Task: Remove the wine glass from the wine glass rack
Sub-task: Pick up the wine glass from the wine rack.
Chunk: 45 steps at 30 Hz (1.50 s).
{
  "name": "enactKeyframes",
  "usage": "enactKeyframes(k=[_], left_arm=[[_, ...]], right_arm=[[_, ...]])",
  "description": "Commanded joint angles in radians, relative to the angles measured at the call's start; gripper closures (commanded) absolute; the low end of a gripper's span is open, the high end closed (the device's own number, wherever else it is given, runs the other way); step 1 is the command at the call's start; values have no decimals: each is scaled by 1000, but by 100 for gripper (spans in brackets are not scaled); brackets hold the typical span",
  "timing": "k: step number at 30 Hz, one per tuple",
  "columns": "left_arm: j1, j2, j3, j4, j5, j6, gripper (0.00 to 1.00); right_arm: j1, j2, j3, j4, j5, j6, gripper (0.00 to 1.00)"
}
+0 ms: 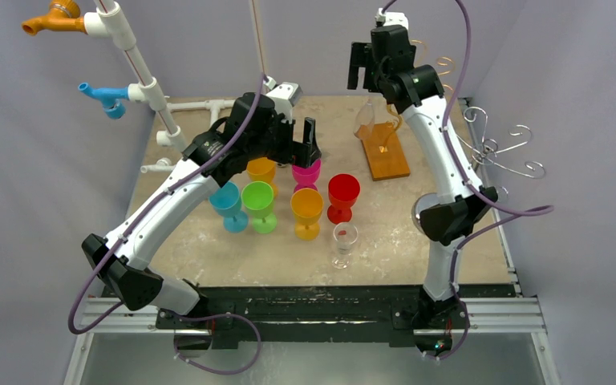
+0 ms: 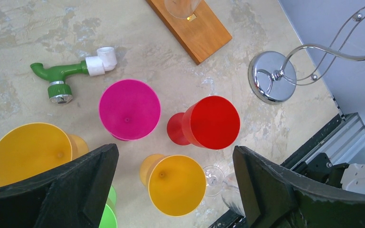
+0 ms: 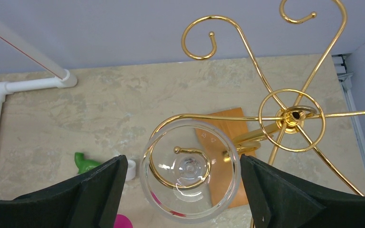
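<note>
Right gripper (image 3: 183, 190) wide open, empty. Wine glass (image 3: 189, 176) below it, in line with gap, untouched. Glass hangs inverted on curled arm left of gold rack (image 3: 292, 115) hub, stem tilted. Right arm nearer. Left gripper (image 2: 175, 164) open, empty, over coloured cups (image 1: 305, 204) left of rack. Curl probably blocks straight lift.
</note>
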Motion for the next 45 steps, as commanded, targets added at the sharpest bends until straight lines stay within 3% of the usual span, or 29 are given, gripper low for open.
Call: enactKeyframes(k=[1,10,17,29,45], left_arm=[[7,-29,-1,41,4,23,0],[7,-24,-3,42,3,25,0],[8,-19,-3,42,5,28,0],[7,-10,11,37,5,26,0],[7,-6,24,32,0,24,0]], right_arm=[[5,-2,30,14,29,-17,1],[6,-3,19,24,37,-16,2],[6,2,19,27,32,-22,15],[5,-21,62,27,24,-29,48],[6,-64,36,98,-48,-28,55]])
